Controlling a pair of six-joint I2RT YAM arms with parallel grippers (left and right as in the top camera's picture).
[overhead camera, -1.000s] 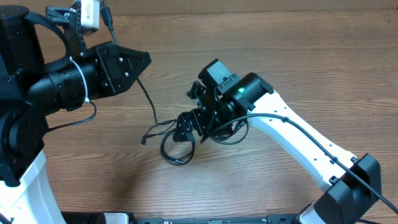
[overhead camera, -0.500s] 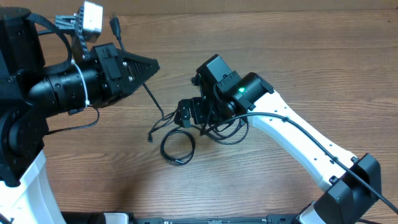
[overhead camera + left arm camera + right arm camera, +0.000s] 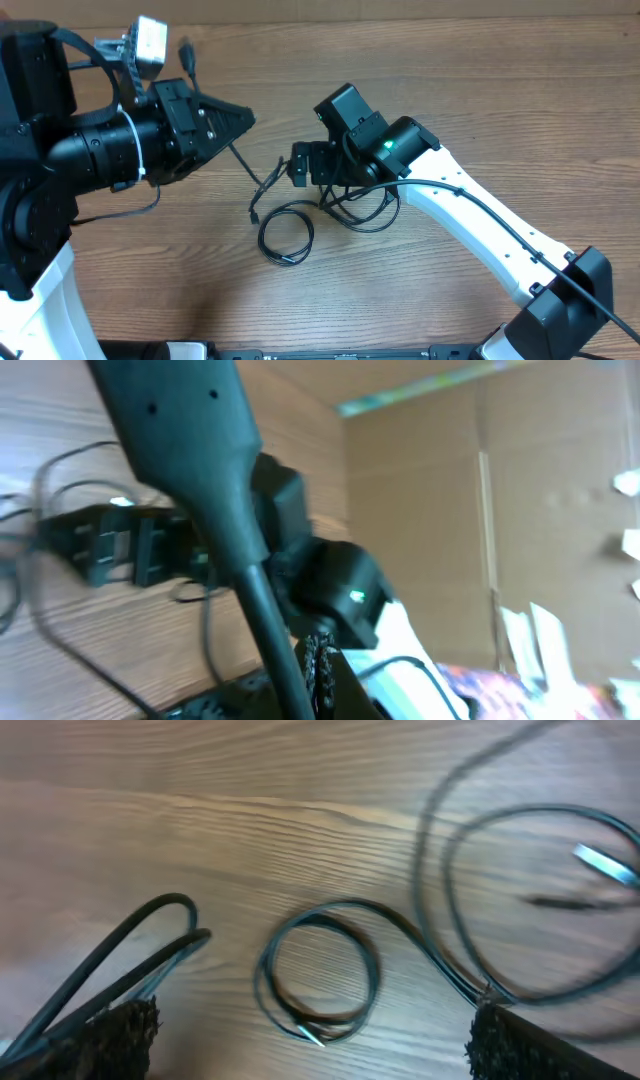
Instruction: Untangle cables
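Observation:
The cables lie mid-table as thin black cords. One cable [image 3: 246, 162] runs from my left gripper [image 3: 248, 118] down to its plug end [image 3: 255, 214]. In the left wrist view that gripper [image 3: 320, 660] is shut, its pads pressed together, and the cord [image 3: 262, 610] runs along them. A small coil [image 3: 285, 236] lies in front, with more loops [image 3: 366, 214] under the right arm. My right gripper [image 3: 300, 165] hovers open over them. In the right wrist view its pads [image 3: 112, 1038] stand wide apart around the coil [image 3: 318, 970] with its silver tip.
More loops [image 3: 545, 890] and a silver plug [image 3: 605, 863] lie at the right of the right wrist view. The right arm's white link [image 3: 480, 235] crosses the table's right half. The left arm's bulk [image 3: 90, 150] fills the left side.
My left gripper has moved slightly toward me, dragging its cable; the plug end has slid up and right. The right gripper has moved toward the table's far edge, away from the coil.

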